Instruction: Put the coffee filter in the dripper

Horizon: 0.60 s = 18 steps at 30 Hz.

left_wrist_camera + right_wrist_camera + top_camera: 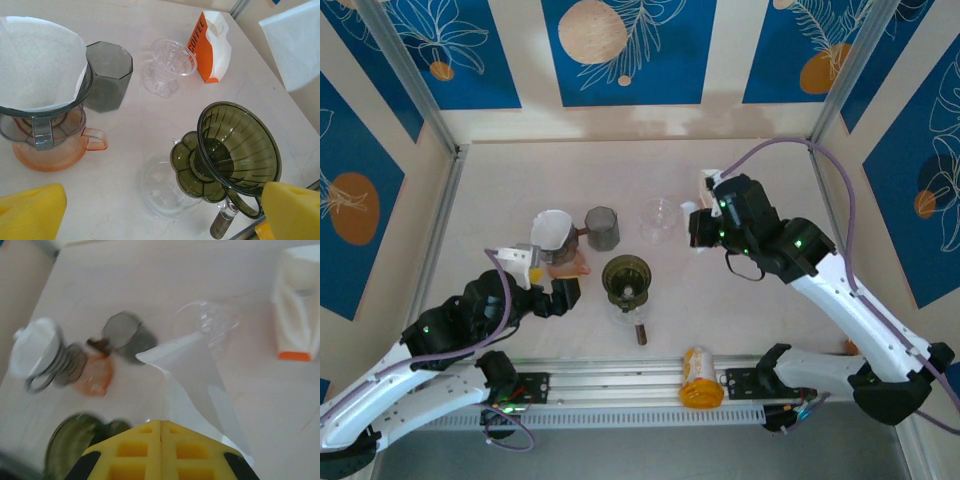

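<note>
Right end effector [161,427] pinching blurred coffee filter [200,375], left end effector [162,202] splayed, tips cropped

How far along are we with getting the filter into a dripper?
Done: the grey dripper on the orange server already holds a white filter. In hand: the right gripper, jaws shut, grips a folded coffee filter. Left: seating it; the green dripper and clear dripper are both empty. The left gripper hovers with jaws open.

Overhead plus wrists; shared green dripper [625,277]
</note>
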Each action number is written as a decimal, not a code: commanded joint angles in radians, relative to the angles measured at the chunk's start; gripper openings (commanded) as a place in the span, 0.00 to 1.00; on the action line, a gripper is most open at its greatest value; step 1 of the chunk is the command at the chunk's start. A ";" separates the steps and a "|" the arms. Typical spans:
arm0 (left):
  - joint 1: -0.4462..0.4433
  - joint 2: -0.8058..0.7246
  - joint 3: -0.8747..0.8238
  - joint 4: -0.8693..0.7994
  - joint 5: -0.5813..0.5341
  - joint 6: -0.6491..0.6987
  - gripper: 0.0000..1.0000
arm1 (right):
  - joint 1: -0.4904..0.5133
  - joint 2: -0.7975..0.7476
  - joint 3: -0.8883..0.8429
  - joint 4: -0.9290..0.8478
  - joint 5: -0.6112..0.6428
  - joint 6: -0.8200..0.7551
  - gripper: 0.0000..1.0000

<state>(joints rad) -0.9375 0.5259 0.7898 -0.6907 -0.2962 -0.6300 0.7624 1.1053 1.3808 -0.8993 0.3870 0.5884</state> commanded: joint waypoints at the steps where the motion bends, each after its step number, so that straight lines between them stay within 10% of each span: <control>1: -0.006 -0.006 0.012 -0.012 0.000 -0.007 1.00 | 0.120 0.005 0.078 -0.163 -0.003 0.011 0.00; 8: -0.006 -0.004 0.012 -0.021 -0.008 -0.011 1.00 | 0.318 0.038 0.184 -0.323 0.013 0.109 0.00; 18: -0.006 0.006 0.016 -0.004 0.009 -0.005 1.00 | 0.313 0.276 0.359 -0.462 -0.053 0.082 0.00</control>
<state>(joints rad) -0.9375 0.5278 0.7898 -0.6964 -0.2962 -0.6304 1.0805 1.3338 1.7000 -1.2854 0.3672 0.6819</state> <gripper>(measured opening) 0.998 0.053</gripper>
